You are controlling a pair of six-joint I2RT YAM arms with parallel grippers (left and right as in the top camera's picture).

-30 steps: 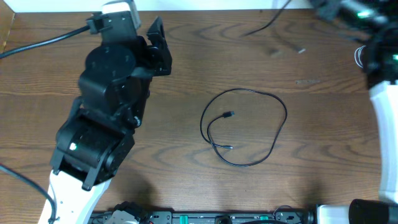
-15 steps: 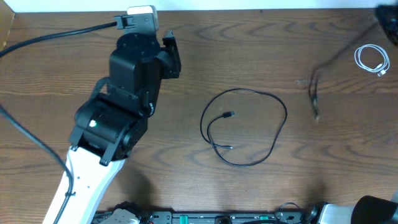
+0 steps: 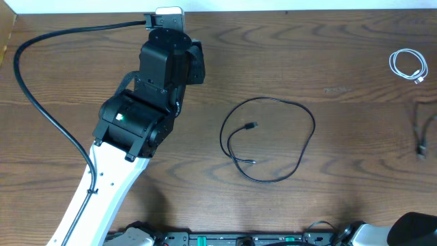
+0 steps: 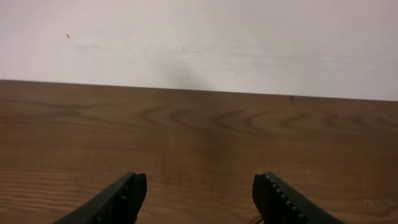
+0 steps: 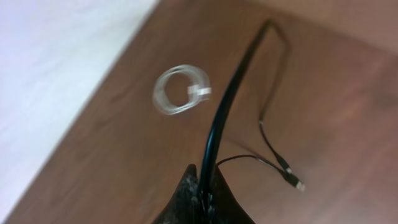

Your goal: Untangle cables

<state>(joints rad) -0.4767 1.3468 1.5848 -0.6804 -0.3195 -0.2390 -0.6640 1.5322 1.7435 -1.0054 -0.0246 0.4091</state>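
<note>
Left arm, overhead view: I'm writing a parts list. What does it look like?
The left arm has blocky black joint housings on a white lower link, a small green light, a pale camera box at its wrist and a thick black cable. Its jaws are black, ridged inside.

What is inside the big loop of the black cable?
Inside the black cable loop you can see its own two ends lying on the bare wooden table. Nothing covers that spot, so nothing is hidden.
</note>
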